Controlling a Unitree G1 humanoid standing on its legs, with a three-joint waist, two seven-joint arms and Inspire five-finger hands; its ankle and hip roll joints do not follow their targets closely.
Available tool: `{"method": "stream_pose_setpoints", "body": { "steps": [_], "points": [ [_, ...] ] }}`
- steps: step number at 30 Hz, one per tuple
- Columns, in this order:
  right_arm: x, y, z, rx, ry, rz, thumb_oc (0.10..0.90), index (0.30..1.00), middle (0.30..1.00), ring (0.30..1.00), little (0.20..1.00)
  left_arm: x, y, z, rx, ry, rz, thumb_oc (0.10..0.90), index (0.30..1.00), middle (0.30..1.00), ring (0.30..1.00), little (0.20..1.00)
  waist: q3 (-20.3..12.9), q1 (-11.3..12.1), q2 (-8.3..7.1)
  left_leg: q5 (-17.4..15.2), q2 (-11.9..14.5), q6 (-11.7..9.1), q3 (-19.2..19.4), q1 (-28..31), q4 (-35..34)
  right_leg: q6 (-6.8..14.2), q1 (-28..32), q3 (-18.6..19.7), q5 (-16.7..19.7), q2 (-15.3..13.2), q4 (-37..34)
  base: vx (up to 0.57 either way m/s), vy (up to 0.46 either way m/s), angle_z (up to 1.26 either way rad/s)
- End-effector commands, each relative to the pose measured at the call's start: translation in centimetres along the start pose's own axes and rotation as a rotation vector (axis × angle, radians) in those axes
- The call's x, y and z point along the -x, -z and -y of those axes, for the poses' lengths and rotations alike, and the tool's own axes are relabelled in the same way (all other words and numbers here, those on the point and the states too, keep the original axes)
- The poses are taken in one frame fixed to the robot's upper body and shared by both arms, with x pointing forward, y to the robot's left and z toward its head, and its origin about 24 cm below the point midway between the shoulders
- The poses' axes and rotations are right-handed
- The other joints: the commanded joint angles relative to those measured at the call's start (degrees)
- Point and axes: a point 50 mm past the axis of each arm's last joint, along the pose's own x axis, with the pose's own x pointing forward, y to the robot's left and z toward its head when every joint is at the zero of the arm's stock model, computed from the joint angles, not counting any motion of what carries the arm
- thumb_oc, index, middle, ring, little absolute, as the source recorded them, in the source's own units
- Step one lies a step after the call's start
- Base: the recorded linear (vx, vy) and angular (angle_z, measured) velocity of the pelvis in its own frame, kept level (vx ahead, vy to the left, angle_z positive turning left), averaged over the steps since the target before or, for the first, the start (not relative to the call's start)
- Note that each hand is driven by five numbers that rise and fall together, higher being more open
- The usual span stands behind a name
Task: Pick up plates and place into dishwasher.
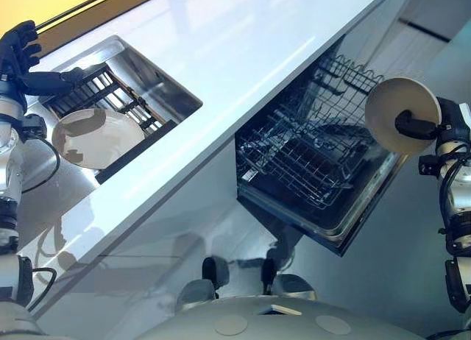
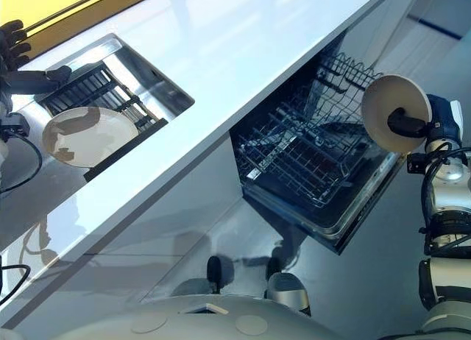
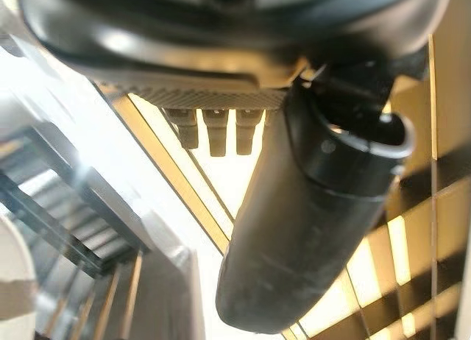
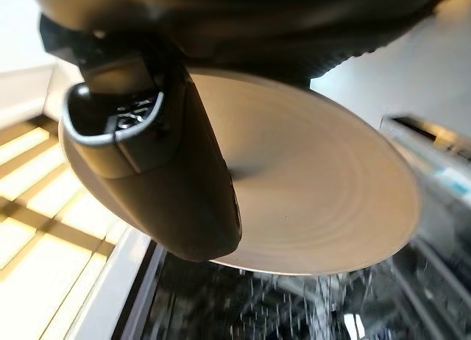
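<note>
- Right hand (image 1: 413,124) stood nearest, at 3 o'clock of the head view. It was clamped on the held plate (image 1: 394,101), with the thumb (image 4: 158,171) laid across the plate's face and the fingers hidden behind it.
- Held plate was up in the air with its broad face turned toward the robot's head, touching nothing but the hand.
- Key relation: the wire rack (image 1: 294,163) lay at about 8 o'clock from the held plate, lower and toward the robot's left. The two were near but apart. The rack's raised far wall (image 1: 349,71) stood just beside the plate's rim.
- Dishwasher (image 1: 342,237) hung open below the countertop (image 1: 243,38), rack pulled out. I could make out no dishes in it, though the wires were dense.
- Judgement: the right hand was by far the nearer to the rack, so the placing looked to be its job. The plate being round, no long axis mattered. It would likely need tipping onto its edge to drop between the wires.
- Farther off, at 10 o'clock, the sink (image 1: 165,86) was sunk into the countertop. A second plate (image 1: 96,137) leaned on a dark slatted rack (image 1: 99,82) inside it.
- Left hand (image 1: 20,49) was farthest, at the view's 10 o'clock edge over the sink's corner. Its fingers were loose and held nothing. The second plate lay between 4 and 5 o'clock from it, near but untouched.
</note>
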Motion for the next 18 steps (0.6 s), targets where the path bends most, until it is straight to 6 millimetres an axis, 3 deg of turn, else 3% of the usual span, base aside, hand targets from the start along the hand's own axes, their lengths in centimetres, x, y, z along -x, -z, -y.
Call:
{"method": "stream_pose_setpoints", "body": {
  "steps": [1, 4, 10, 18],
  "points": [
    [-1.0, -7.7, 3.4, 0.126, 0.024, 0.293, 0.100, 0.300, 0.300, 0.300, 0.200, -0.5, -6.8, -5.3, 0.010, -0.151, 0.272, 0.800, 0.900, 0.900, 0.900, 0.900, -4.94, 1.94, 0.81, -5.00, 0.36, -0.58, 0.16, -5.71, 7.65, -0.46, -7.17, -0.65, -12.56, 1.04, 18.63, 0.01, -0.114, 0.24],
    [-1.4, -7.8, 2.8, 0.150, 0.000, 0.259, 0.100, 0.300, 0.300, 0.300, 0.200, -0.7, -8.1, -5.4, 0.004, -0.154, 0.311, 0.800, 0.900, 0.900, 0.900, 0.900, -3.65, 2.38, 0.94, -4.60, 0.57, -0.91, -0.53, -7.33, 8.10, -0.86, -8.45, -0.73, -12.76, 1.19, 19.37, -0.03, -0.089, 0.16],
    [-2.8, -8.6, 0.8, 0.197, 0.023, 0.182, 0.100, 0.300, 0.300, 0.300, 0.200, -1.1, -13.0, -5.7, 0.046, -0.213, 0.488, 0.800, 0.900, 0.900, 0.900, 0.900, 1.47, 3.43, 1.76, -3.15, 0.35, -1.26, -1.95, -12.55, 9.00, -1.78, -13.19, -0.74, -12.50, 1.30, 21.44, -0.11, -0.084, 0.19],
    [-4.4, -10.3, -2.1, 0.256, 0.105, 0.136, 0.100, 0.300, 0.300, 0.300, 0.200, -1.3, -18.7, -5.2, 0.112, -0.269, 0.668, 0.800, 0.900, 0.900, 0.900, 0.900, 5.66, 5.31, 2.56, -1.98, -1.06, -0.43, -2.55, -19.60, 10.77, -2.45, -20.09, -0.92, -11.34, 0.72, 23.95, -0.13, -0.055, 0.20]
  ]
}}
